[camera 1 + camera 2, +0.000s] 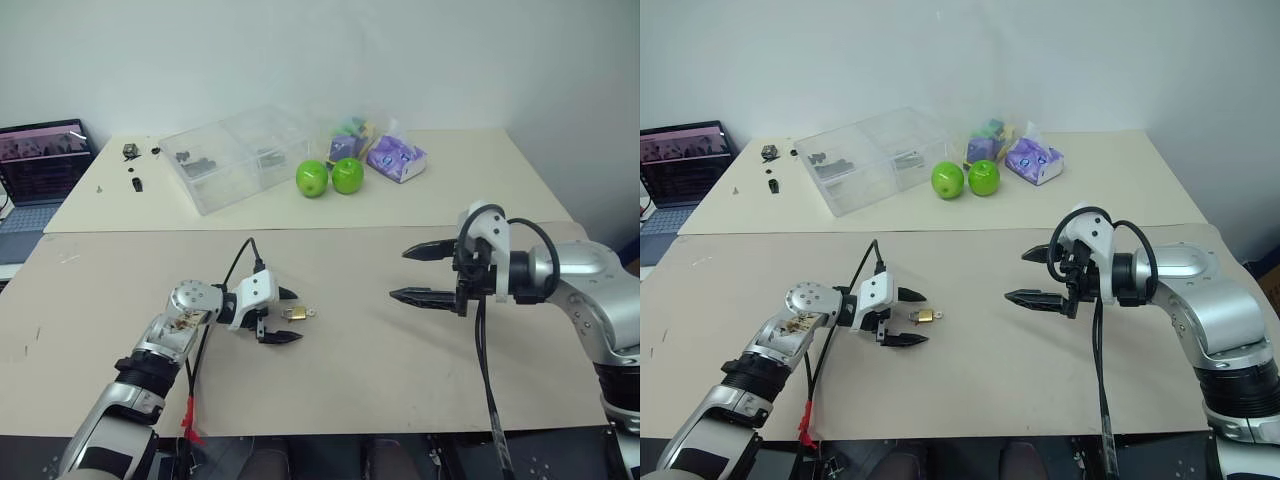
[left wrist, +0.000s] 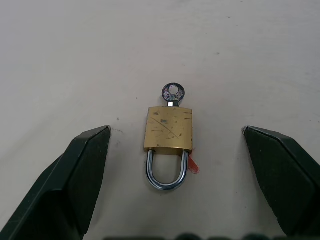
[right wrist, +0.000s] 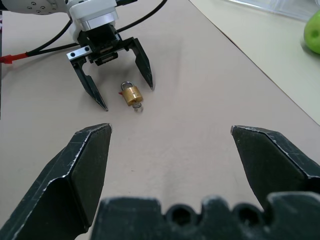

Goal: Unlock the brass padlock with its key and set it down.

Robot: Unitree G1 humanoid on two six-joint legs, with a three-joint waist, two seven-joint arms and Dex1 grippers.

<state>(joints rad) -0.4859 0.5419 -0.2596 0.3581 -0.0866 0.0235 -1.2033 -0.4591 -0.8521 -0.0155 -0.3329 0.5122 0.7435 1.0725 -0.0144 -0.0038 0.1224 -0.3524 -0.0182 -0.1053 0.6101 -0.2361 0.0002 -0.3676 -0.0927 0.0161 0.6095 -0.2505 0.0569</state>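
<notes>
- The brass padlock [image 2: 169, 128] lies flat between my spread left gripper [image 1: 283, 315] fingers, with free gaps on both sides (nothing touching).
- The table [image 1: 380, 370] toward my right gripper [image 1: 415, 273] is bare.

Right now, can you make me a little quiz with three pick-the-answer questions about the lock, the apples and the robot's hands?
1. Where is the brass padlock?
A. on the table between the left gripper's two fingers
B. inside the clear plastic box
C. on top of the laptop

2. How many green apples are on the far table?
A. one
B. two
C. four

3. What is the right gripper doing?
A. squeezing the padlock
B. holding an apple
C. open and holding nothing

Answers:
1. A: the left wrist view shows the padlock lying flat on the table, with a black finger on each side and gaps between.
2. B: two apples sit side by side next to the clear box.
3. C: its fingers stand wide apart above the table, with nothing between them. The key sits in the padlock.
</notes>
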